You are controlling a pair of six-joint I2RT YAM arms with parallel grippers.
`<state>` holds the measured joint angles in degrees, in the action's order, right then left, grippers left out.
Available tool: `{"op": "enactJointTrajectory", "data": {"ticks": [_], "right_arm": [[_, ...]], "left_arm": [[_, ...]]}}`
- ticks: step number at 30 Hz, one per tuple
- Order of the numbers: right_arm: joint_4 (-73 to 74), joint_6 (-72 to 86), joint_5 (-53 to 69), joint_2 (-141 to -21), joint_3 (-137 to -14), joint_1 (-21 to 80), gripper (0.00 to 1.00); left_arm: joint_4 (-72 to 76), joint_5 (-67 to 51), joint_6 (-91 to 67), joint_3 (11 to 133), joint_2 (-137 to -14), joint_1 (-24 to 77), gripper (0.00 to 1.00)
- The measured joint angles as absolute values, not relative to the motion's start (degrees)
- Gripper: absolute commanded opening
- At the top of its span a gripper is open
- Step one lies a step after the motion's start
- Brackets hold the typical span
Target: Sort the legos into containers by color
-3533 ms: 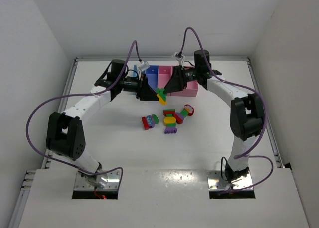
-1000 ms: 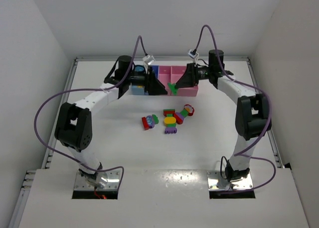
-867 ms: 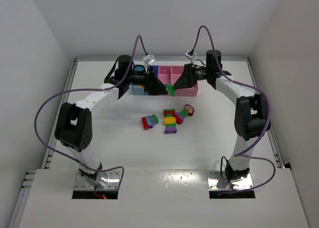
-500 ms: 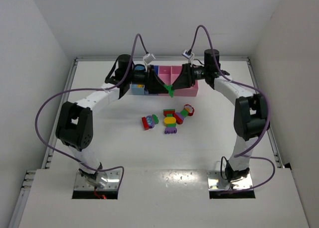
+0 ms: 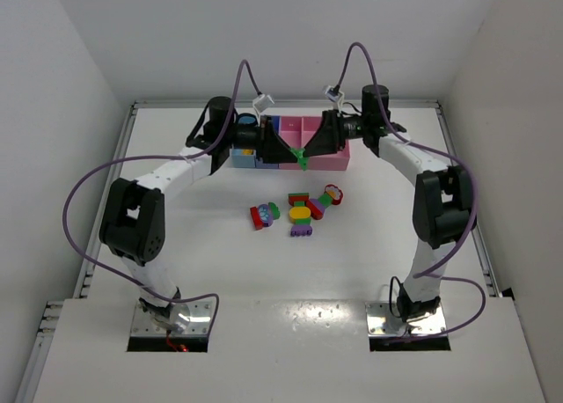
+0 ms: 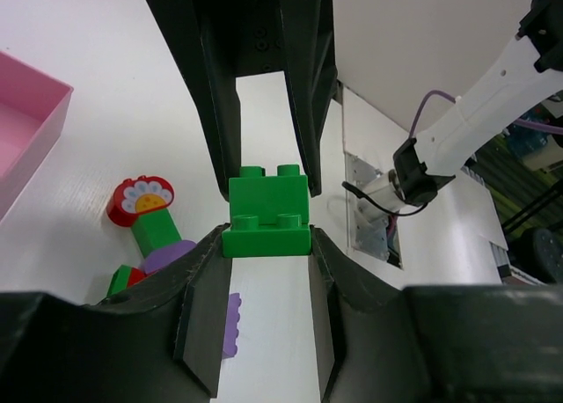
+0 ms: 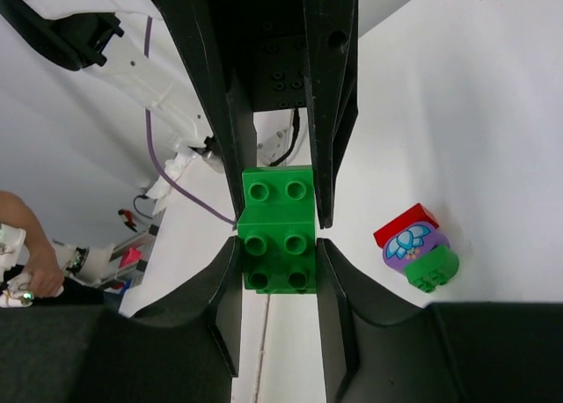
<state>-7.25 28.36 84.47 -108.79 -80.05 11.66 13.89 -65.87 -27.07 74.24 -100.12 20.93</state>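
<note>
Both arms meet at the far side of the surface (image 5: pixel 207 245), just in front of the containers (image 5: pixel 339 163), a joined row running light blue, blue, pink, pink. One green lego (image 5: pixel 302 160) hangs between them, off the surface, in front of the pink bins and not inside any bin. Left jaws are closed on one end of it and right jaws on the other, so both grip the same piece. In the left wrist view the near fingers (image 6: pixel 198 333) pinch the green lego (image 6: pixel 266 216) at its lower sides, while the opposing fingers (image 6: pixel 220 95) come down from the top of the view onto its far end. In the right wrist view it is the reverse: near fingers (image 7: pixel 339 333) clamp the lower four studs of the green lego (image 7: pixel 279 231), and the other pair (image 7: pixel 330 69) flank the top two. The piece looks stepped; I cannot tell whether it is one brick or two joined. A yellow lego is in the light blue container; the other legos lie loose mid-surface, well apart from the containers: a red, purple and green clump (image 5: pixel 264 215), a yellow-topped clump (image 5: pixel 302 214) with a purple piece (image 5: pixel 302 231) touching its near side, a red and green pair (image 5: pixel 298 198), and a red flower-faced piece (image 5: pixel 332 193). A corner of a pink bin (image 6: pixel 35 113) shows at the left edge of the left wrist view.
</note>
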Motion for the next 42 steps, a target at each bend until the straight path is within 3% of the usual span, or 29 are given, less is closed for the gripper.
{"op": "enactJointTrajectory", "data": {"ticks": [12,17,21,23,24,29,32,39,41,42], "right_arm": [[-7.68,27.73,76.93,-110.85,-83.81,0.36,0.0],[5.3,14.74,58.24,-112.64,-89.06,1.06,0.0],[11.38,5.74,42.59,-115.18,-92.14,6.24,0.02],[13.26,2.46,34.63,-117.05,-92.88,9.13,0.2],[14.06,1.41,31.16,-117.78,-92.9,10.26,0.34],[15.42,-1.37,16.64,-119.52,-92.31,12.88,0.61],[14.81,-2.0,10.39,-119.5,-92.03,12.45,0.7],[14.35,-2.79,5.39,-113.62,-85.97,10.74,0.72],[14.59,-3.07,5.1,-110.21,-84.42,10.79,0.72],[14.61,-3.11,5.08,-108.57,-83.88,10.76,0.72]], "left_arm": [[1.43,-57.36,-14.7,67.07,-98.32,21.06,0.01],[-1.15,-48.31,-12.93,70.46,-98.67,21.43,0.01],[-0.12,-41.34,-13.21,79.83,-101.21,22.46,0.01],[0.89,-37.87,-13.34,85.36,-103.66,23.42,0.01],[0.93,-36.36,-13.52,87.74,-105.03,23.88,0.01],[1.02,-29.26,-14.28,99.59,-114.41,26.74,0.01],[0.01,-26.3,-14.28,104.97,-120.05,27.9,0.01],[-0.16,-20.71,-14.31,112.92,-130.8,29.12,0.02],[-0.36,-19.73,-14.35,113.91,-132.51,29.21,0.1],[-0.34,-19.31,-14.39,114.52,-133.36,29.28,0.21]]}}
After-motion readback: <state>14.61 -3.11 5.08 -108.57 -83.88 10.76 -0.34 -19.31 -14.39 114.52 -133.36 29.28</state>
